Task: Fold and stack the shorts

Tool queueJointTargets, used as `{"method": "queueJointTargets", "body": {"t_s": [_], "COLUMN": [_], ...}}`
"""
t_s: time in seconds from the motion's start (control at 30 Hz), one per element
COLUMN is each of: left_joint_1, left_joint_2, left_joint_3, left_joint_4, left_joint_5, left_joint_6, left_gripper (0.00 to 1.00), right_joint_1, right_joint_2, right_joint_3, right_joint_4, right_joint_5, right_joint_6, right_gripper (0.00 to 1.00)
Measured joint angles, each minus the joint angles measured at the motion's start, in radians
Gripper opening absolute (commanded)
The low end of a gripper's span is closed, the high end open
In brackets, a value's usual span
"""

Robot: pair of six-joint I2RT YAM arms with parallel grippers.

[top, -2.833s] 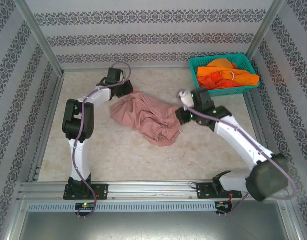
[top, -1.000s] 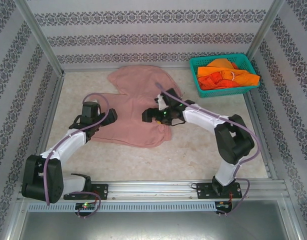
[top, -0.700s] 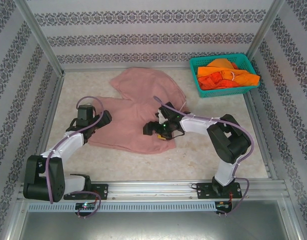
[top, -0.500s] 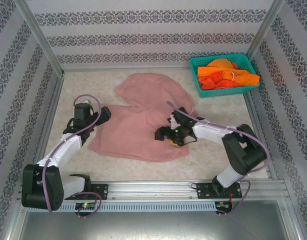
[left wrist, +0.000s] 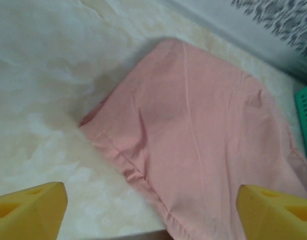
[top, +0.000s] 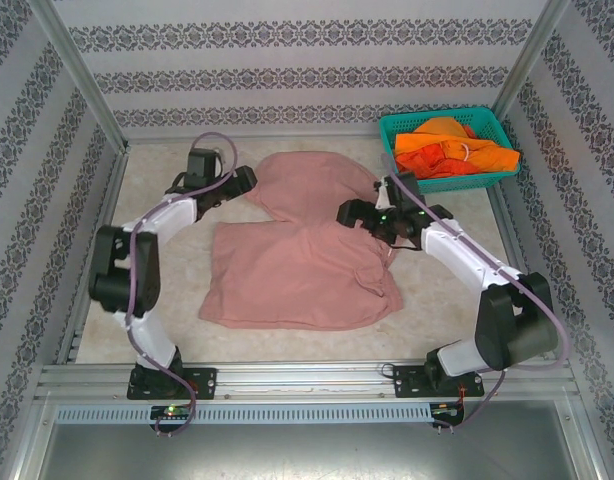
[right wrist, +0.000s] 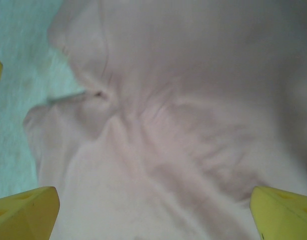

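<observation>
Dusty pink shorts [top: 297,255] lie spread flat on the middle of the table, one leg reaching toward the back. My left gripper [top: 244,181] hovers open at the back-left edge of that leg; in the left wrist view its yellow fingertips [left wrist: 28,212] stand wide apart above the hem of the pink shorts [left wrist: 193,135]. My right gripper [top: 345,212] is open over the right side of the shorts, and pink cloth [right wrist: 168,125] lies under its spread fingertips [right wrist: 23,212]. Bright orange shorts [top: 452,152] are bunched in the basket.
The teal mesh basket [top: 439,113] sits in the back right corner, its edge [left wrist: 306,115] also at the right of the left wrist view. Patterned walls and metal frame posts enclose the table. Bare marbled tabletop [top: 167,290] lies left of the shorts.
The pink shorts were dragged toward the near edge and now lie flatter. Both grippers have since let go and swung back toward the far side, left to the back-left, right to the right.
</observation>
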Motion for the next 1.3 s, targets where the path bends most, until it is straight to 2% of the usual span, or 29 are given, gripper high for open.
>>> {"method": "queueJointTargets", "body": {"t_s": [0.23, 0.37, 0.5, 0.7, 0.77, 0.87, 1.0, 1.17, 1.3], "left_joint_1": [-0.002, -0.002, -0.002, -0.002, -0.002, -0.002, -0.002, 0.003, 0.021], "left_joint_2": [0.256, 0.309, 0.333, 0.392, 0.409, 0.414, 0.360, 0.108, -0.150], "left_joint_3": [0.233, 0.290, 0.321, 0.367, 0.377, 0.379, 0.322, 0.106, -0.101], "left_joint_4": [-0.102, -0.138, -0.154, -0.161, -0.167, -0.182, -0.174, -0.137, -0.059], "left_joint_5": [-0.005, -0.024, -0.026, -0.019, -0.008, 0.000, -0.006, -0.044, -0.092], "left_joint_6": [0.023, 0.036, 0.036, 0.022, 0.016, 0.018, 0.030, 0.039, 0.037], "left_gripper": [0.72, 0.63, 0.56, 0.27, 0.13, 0.01, 0.00, 0.00, 0.00], "right_joint_1": [-0.162, -0.221, -0.233, -0.245, -0.252, -0.263, -0.263, -0.260, -0.235], "right_joint_2": [0.004, 0.061, 0.146, 0.244, 0.277, 0.314, 0.354, 0.363, 0.338], "right_joint_3": [-0.005, -0.003, -0.003, 0.004, 0.019, 0.039, 0.069, 0.082, 0.087], "right_joint_4": [0.003, 0.015, 0.019, 0.031, 0.037, 0.053, 0.069, 0.109, 0.129], "right_joint_5": [0.090, 0.127, 0.153, 0.171, 0.174, 0.174, 0.171, 0.150, 0.143], "right_joint_6": [0.009, 0.008, 0.009, 0.011, 0.013, 0.014, 0.008, 0.000, -0.018], "right_gripper": [0.97, 0.97, 0.97, 0.87, 0.79, 0.64, 0.38, 0.02, 0.00]}}
